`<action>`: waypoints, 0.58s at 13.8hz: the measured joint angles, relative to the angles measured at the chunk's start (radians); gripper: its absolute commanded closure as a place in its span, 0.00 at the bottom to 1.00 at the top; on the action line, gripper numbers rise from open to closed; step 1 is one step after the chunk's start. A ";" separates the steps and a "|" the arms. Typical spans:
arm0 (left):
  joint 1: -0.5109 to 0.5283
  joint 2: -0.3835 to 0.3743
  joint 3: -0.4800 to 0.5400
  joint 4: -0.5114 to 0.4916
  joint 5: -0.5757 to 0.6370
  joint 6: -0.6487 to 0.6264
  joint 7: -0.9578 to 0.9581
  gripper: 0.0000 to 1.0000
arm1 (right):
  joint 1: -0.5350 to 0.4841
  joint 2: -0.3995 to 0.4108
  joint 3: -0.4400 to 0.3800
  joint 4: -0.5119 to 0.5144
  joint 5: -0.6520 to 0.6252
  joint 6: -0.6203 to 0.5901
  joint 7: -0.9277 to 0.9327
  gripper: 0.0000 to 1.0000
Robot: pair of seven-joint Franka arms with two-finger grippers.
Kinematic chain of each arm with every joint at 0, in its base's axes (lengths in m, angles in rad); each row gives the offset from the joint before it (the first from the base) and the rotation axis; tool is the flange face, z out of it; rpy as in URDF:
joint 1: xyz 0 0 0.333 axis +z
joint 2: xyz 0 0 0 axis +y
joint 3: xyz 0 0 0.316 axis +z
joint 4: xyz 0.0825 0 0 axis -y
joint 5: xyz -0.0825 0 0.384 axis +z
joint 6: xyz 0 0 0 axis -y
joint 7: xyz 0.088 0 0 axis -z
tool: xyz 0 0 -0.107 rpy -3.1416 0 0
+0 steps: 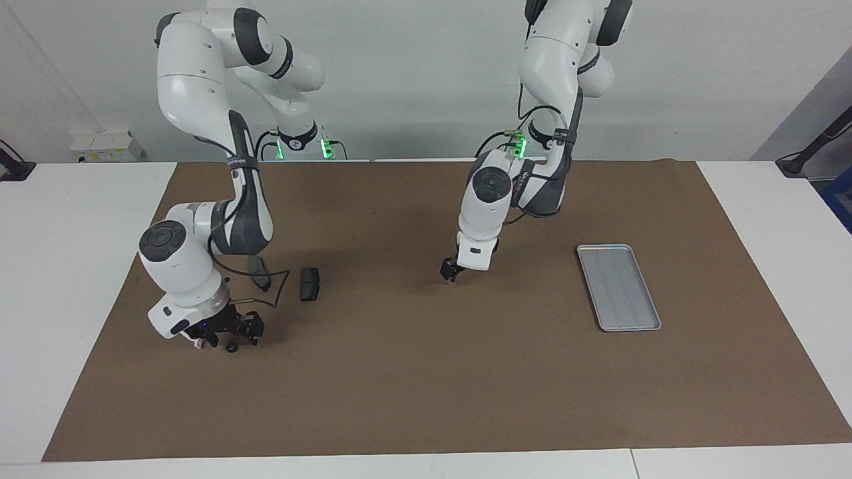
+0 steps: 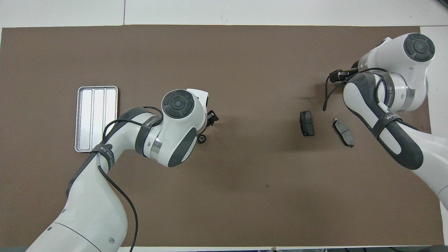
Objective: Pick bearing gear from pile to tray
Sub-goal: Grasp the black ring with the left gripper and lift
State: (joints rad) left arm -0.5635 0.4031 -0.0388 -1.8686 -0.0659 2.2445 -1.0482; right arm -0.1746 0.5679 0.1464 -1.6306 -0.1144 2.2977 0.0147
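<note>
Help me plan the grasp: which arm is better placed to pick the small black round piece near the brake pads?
Right. The right gripper hangs low over the black round piece; the left gripper is over the middle of the mat, well apart from it.

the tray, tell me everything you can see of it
The tray is a flat rectangular silver-grey one, metal by its look, with rounded corners, a low raised rim and a floor ribbed into long lanes. It lies flat on the brown mat toward the left arm's end of the table, its long side running away from the robots. It holds nothing, and nothing touches it but the mat.
</note>
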 measured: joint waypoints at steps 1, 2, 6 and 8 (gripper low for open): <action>-0.002 0.000 0.000 -0.009 0.000 0.010 -0.004 0.00 | -0.001 0.001 0.000 0.000 0.000 0.000 0.001 0.08; -0.004 -0.001 0.000 -0.020 0.000 0.023 -0.008 0.00 | -0.002 0.004 0.000 0.000 0.000 0.000 0.002 0.09; -0.011 -0.003 -0.001 -0.038 0.000 0.044 -0.028 0.02 | -0.003 0.025 -0.002 0.001 -0.001 0.000 0.003 0.09; -0.016 -0.007 -0.001 -0.039 0.000 0.044 -0.037 0.04 | -0.003 0.037 -0.006 0.013 -0.017 -0.005 0.003 0.09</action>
State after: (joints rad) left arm -0.5792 0.3963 -0.0397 -1.9080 -0.0659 2.2886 -1.0856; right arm -0.1778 0.6052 0.1407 -1.6178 -0.1318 2.2924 0.0182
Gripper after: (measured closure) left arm 0.022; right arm 0.097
